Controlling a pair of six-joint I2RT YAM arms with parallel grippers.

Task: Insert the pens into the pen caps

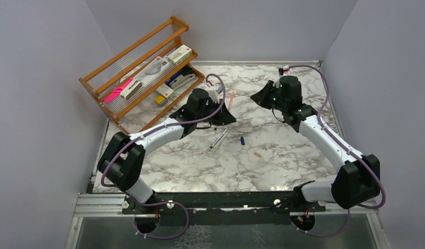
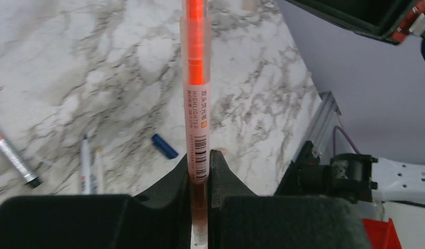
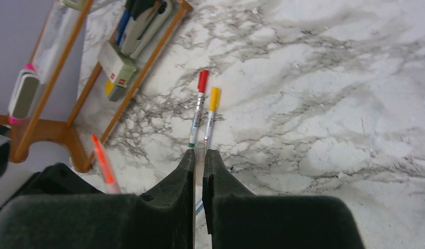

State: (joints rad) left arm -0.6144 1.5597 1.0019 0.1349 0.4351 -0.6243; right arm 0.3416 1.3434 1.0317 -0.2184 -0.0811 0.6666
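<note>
Left wrist: end effector (image 2: 200,158) clamps orange pen (image 2: 195,78) near blue cap (image 2: 164,146).

A slatted wooden rack (image 1: 179,23) sits askew at the far left corner of the marble tabletop (image 1: 283,155), close to the pale wall. On its shelves lie a bright pink bar (image 1: 118,91), white boxes (image 1: 179,54) (labels too small to read) and what looks like a dark blue stapler (image 1: 180,80).

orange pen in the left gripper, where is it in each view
Top external: orange pen, a thin sliver at the left gripper, table centre.
Left wrist: centre, clamped in the fingers, running off the top.
Right wrist: lower left, tilted.
Shared landmark: wooden rack, in top external and right wrist only.
</note>
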